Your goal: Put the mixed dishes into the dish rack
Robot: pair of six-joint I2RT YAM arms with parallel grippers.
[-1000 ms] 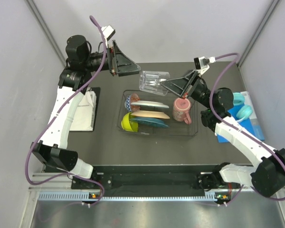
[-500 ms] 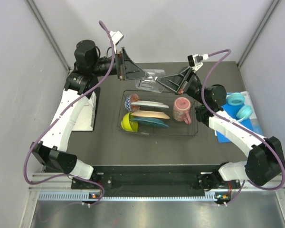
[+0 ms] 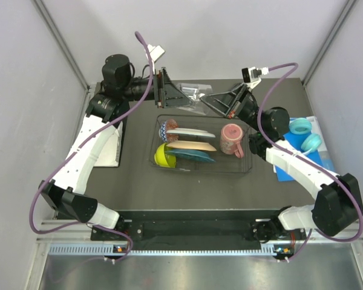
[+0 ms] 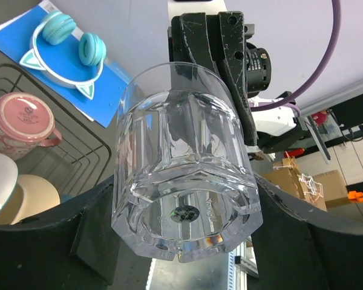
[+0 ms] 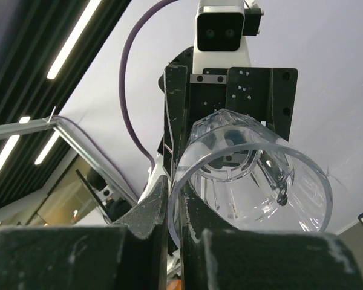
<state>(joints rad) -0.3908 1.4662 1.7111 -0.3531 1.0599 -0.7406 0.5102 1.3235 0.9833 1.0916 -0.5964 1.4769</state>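
Your left pincer (image 3: 180,99) has swung in around the glass (image 4: 184,175), which your right pincer (image 3: 209,103) clamps by the rim. Left's grip: cannot tell. Likely a handover before racking.

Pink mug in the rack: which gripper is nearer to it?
Right. The right gripper is just beyond the pink mug; the left gripper is farther off, to the left.

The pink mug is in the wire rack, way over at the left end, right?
Not quite. The pink mug is in the wire rack, but it is at the right end, not the left. The top external view shows it.
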